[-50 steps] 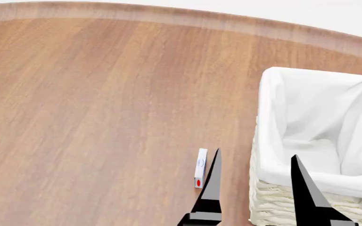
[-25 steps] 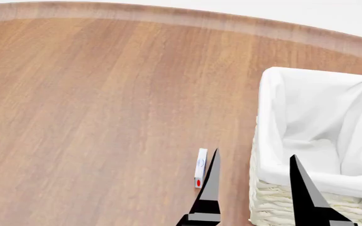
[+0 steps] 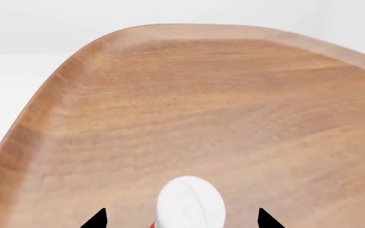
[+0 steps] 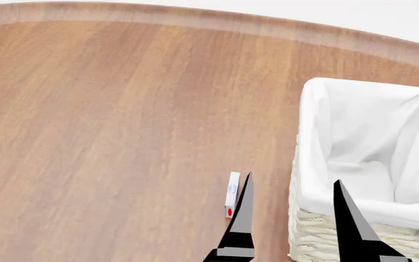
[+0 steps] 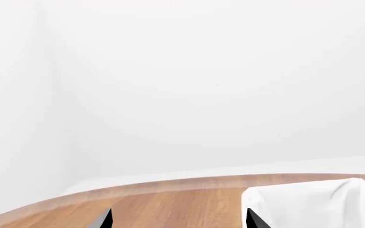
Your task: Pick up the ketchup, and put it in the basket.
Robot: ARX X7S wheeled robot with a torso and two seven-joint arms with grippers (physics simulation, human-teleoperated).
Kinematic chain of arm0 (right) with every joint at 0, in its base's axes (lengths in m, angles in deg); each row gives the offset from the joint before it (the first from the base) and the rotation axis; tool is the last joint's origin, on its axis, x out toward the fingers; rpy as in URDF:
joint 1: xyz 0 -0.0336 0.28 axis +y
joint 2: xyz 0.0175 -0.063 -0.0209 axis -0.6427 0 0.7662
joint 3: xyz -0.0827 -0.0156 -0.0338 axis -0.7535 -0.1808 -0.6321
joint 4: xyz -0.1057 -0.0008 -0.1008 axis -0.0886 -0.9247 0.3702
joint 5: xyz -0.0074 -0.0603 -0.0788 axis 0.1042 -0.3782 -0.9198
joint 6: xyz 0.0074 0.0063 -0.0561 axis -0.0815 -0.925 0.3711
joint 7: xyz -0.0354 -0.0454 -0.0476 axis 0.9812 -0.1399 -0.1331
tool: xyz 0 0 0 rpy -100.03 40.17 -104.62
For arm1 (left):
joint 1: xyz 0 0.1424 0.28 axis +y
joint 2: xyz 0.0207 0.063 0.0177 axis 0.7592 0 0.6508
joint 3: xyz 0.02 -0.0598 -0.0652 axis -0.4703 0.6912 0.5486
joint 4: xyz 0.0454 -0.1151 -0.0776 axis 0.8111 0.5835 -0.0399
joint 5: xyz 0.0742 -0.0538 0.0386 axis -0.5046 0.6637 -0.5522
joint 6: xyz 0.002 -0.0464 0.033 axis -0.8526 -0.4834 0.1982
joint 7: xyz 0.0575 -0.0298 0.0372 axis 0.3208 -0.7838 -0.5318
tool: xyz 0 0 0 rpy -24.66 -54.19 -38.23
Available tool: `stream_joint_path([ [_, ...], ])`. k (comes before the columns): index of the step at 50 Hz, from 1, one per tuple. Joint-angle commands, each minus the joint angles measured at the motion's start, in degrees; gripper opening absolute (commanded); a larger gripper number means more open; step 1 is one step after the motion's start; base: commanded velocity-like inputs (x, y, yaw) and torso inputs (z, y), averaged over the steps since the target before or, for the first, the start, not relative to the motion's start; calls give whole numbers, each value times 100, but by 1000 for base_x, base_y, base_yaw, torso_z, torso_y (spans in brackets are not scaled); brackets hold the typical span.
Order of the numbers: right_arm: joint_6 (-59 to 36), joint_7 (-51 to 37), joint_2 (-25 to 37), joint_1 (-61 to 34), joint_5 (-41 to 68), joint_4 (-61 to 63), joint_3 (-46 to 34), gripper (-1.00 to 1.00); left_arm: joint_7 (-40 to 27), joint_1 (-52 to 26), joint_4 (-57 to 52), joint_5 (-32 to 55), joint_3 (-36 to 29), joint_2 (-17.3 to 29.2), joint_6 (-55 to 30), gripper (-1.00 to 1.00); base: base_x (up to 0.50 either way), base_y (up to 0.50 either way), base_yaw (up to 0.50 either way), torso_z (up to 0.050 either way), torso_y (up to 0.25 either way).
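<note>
One round-edged wooden table (image 4: 122, 109) carries everything. One cream wicker basket (image 4: 311, 229) stands at the table's right edge, a white cloth liner (image 4: 370, 125) folded over its rim; nothing shows inside.

Two grippers are seen. The right gripper (image 4: 292, 177) hangs at the basket's near left corner, its two fingers spread wide with nothing between them.

The left gripper (image 3: 181, 209) shows only two dark fingertips, well apart. Whether it grips cannot be told.

One ketchup (image 3: 191, 203) sits between those tips, only its white cap and a sliver of red visible; no label shows.

One small white box (image 4: 232, 195) stands just beside the right gripper's left finger, with a blue oval and red mark, unreadable.
</note>
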Motion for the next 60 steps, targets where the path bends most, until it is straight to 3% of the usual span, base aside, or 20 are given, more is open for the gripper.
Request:
stream_joint_path([
  [1,255,142,-99,-53,-165,-343,124,100,239,-235,712,-384,-60,-109,372,100,0,0,0,0,0],
  [60,343,80,-49,-54,-72,-434,35,100,181,-442,932,-393,-176,-11,408,100,0,0,0,0,0],
])
